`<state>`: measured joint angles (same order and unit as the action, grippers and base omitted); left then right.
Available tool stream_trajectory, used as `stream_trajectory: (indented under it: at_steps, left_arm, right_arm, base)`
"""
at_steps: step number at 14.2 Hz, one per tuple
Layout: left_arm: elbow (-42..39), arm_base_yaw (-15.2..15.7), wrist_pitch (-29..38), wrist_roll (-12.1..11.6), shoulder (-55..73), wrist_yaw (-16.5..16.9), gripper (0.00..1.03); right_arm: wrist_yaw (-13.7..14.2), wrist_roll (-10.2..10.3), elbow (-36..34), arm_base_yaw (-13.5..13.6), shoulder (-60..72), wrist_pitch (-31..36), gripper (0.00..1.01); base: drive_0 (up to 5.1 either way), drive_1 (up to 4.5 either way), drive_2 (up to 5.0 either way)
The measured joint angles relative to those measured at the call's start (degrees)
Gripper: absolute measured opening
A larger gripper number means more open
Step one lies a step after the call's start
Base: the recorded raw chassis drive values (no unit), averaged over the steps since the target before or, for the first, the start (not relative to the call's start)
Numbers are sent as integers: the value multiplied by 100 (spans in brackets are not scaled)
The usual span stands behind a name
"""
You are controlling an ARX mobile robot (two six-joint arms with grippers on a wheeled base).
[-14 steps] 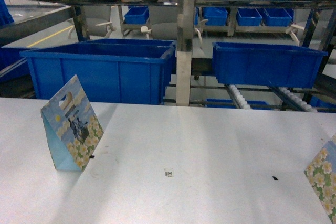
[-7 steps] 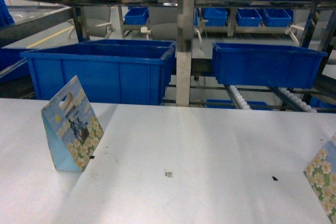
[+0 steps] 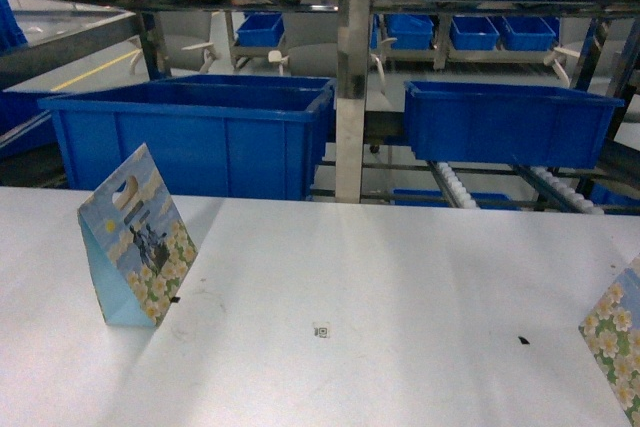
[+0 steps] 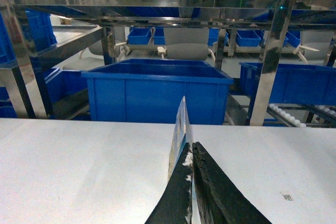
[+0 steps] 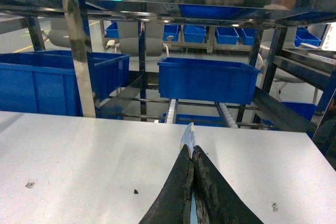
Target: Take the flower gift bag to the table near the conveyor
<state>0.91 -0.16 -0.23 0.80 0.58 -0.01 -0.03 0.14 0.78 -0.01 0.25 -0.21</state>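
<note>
The flower gift bag (image 3: 140,247) stands upright on the left of the white table (image 3: 400,267), with its light-blue side toward me and its die-cut handle at the top. No gripper shows in the head view. In the left wrist view my left gripper (image 4: 190,145) is shut with nothing in it, and the bag (image 4: 180,121) shows edge-on just beyond the tips. My right gripper (image 5: 191,149) is shut too. The conveyor (image 3: 455,187), a steel rack with white rollers, runs behind the table's far edge.
A second floral bag (image 3: 615,332) stands at the table's right edge, and its top (image 5: 188,134) peeks past the right fingertips. Two blue bins (image 3: 200,137) (image 3: 505,122) sit on the rack. A steel post (image 3: 350,97) rises between them. A small code mark (image 3: 321,330) lies mid-table.
</note>
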Motion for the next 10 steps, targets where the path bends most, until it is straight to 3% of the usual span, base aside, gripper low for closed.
stream_trajectory:
  at_steps: [2, 3, 5, 10]
  left_arm:
    - [0, 0, 0, 0, 0, -2, 2]
    - [0, 0, 0, 2, 0, 0, 10]
    - [0, 0, 0, 2, 0, 0, 35]
    - [0, 0, 0, 0, 0, -2, 88]
  right_arm:
    - [0, 0, 0, 0, 0, 2, 2]
    - [0, -4, 0, 0, 0, 2, 3]
    - [0, -2, 0, 0, 0, 0, 28]
    - [0, -2, 0, 0, 0, 0, 81]
  base:
    - [0, 0, 0]
    - [0, 0, 0]
    - [0, 0, 0]
    - [0, 0, 0]
